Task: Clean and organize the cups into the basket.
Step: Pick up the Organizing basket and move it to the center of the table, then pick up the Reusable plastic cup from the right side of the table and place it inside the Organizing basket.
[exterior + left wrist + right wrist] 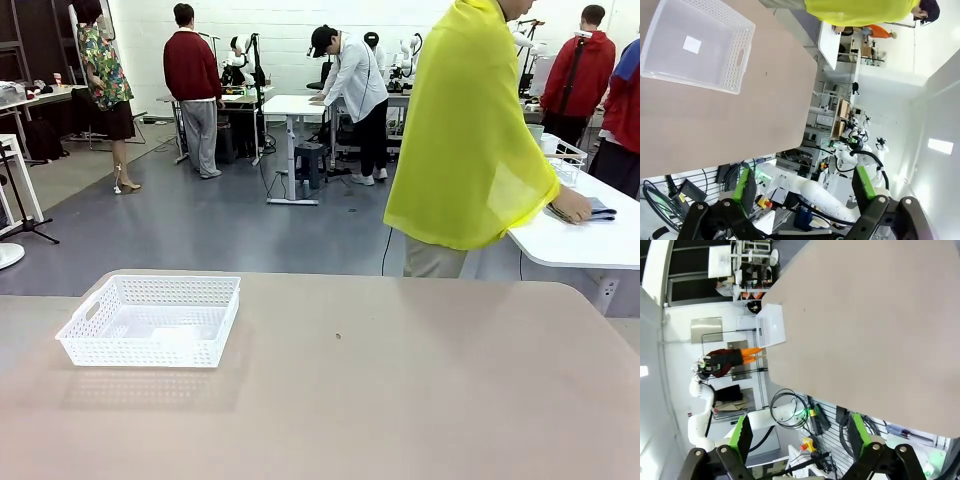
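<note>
Basket (140, 352) on table (400, 400) | left pincer (805, 182) wide, aloft | right pincer (801, 432) wide, aloft

I am viewing a tan, matte table (420, 400) that is spanning the whole near field of the front view, with its far right corner rounded. The white lattice-sided basket (150, 320) is sitting directly on it, upright and level. It is standing on the robot's left side, close to the far edge. One oval handle cutout is facing left, and the basket's white floor is showing through the open top. A small dark speck (337, 336) is lying on the bare surface to the right of the basket, well apart from it.
</note>
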